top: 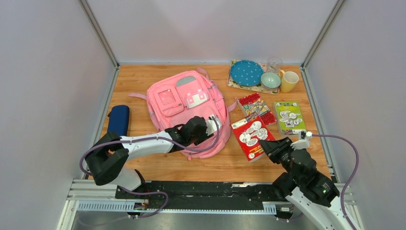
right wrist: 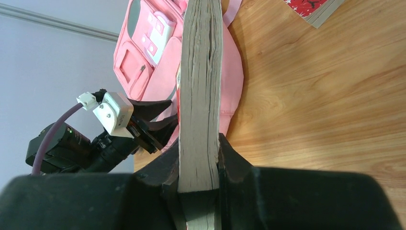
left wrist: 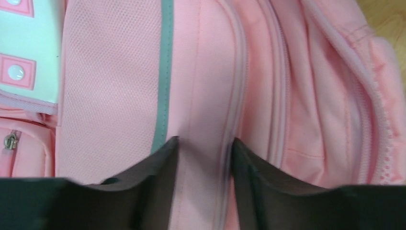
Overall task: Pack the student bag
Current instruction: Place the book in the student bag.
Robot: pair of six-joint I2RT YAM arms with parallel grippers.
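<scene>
Fingers (right wrist: 234, 167) of my right gripper (top: 267, 145) pinch one red book (top: 249, 135) by its page edge, my left gripper (left wrist: 205, 148) has its two fingers apart over the one student bag (top: 186, 103), gripping it or not I cannot tell, the bag flat on the table (top: 210, 165), one patterned book (top: 256, 108) and one green book (top: 289, 116) to its right.

On my feed I see a wooden table (top: 210, 165) with a warm, honey-coloured grain, boxed in on three sides by plain pale grey panels: a back wall (top: 210, 28), a left wall (top: 48, 72) and a right wall (top: 364, 72). Slim metal posts (top: 98, 31) run up the two far corners. Along the near edge lies a black and silver rail (top: 206, 196). The light is even and soft, leaving only faint shadows on the wood.
</scene>
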